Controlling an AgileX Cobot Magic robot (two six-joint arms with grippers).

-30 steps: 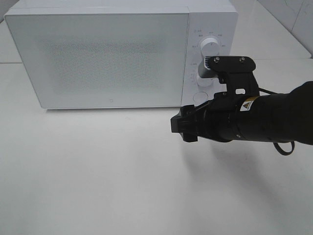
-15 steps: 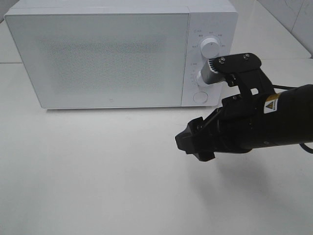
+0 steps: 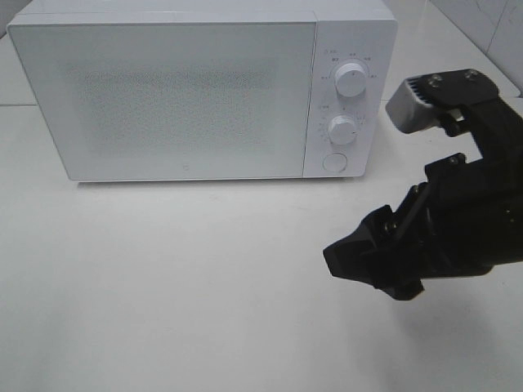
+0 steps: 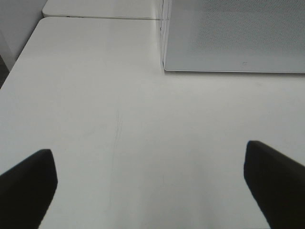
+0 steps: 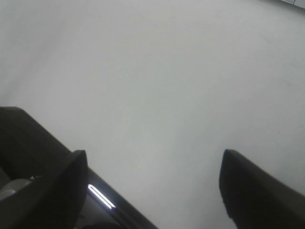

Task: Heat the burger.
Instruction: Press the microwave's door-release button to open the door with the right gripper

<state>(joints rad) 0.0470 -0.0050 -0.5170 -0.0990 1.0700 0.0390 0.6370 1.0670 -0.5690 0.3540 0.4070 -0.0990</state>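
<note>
On the far left, the left pincer (image 4: 147, 150) is hanging over the bare white surface (image 3: 163, 278). Its two dark fingers are standing wide apart and nothing is lying between them. In its wrist view the lower corner of the microwave (image 3: 163, 90) is showing just beyond it.

The microwave is standing at the back of the surface, and its frosted door (image 3: 176, 98) is staying shut, the same as one second ago. Where the burger is I cannot tell: no view is showing it, and the door is not letting the eye pass through.

To the right of the door, the control panel is now showing fully: the upper knob (image 3: 352, 78), the lower knob (image 3: 342, 129) and the round button (image 3: 333, 162) under them. One second ago the grey wrist camera (image 3: 413, 102) of the right arm was covering the lower knob. Now it is standing clear of the panel, further to the right.

The right pincer (image 3: 368, 260) is also drawing back. Earlier it was hanging just in front of the panel, but now it is lower and more to the right, well apart from the microwave, above the surface. Its fingers are spread wide and are holding nothing; the white surface and part of a dark bar with a bright strip are showing between them in its wrist view.
</note>
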